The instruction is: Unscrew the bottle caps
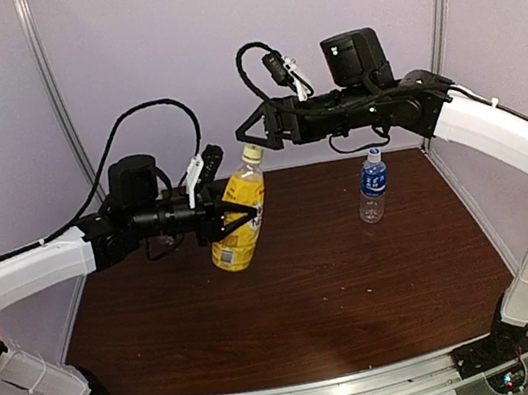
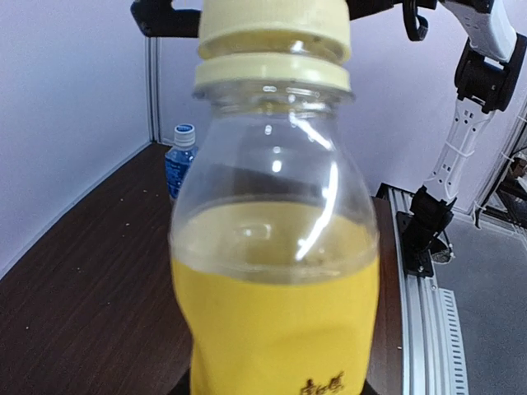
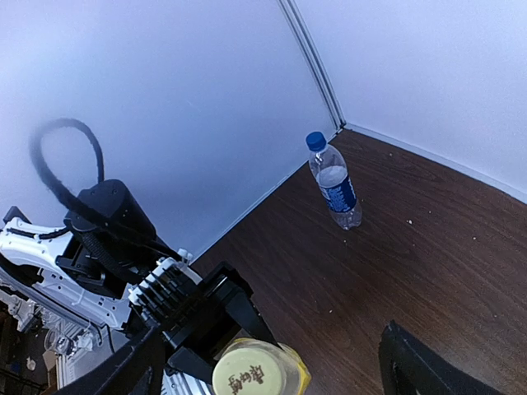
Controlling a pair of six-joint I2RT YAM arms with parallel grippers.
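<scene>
Clamping the yellow bottle (image 1: pixel 240 197) in my left gripper (image 1: pixel 237 218), I am closing my right gripper (image 1: pixel 250 140) at the cap (image 1: pixel 253 155); closing off-centre could slip.

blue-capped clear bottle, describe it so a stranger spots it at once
Start at the dark brown wooden table and look to its far right side. There the small clear plastic bottle with a blue label and blue cap stands upright and alone, unlike the yellow plastic bottle gripped by the left end effector.
</scene>
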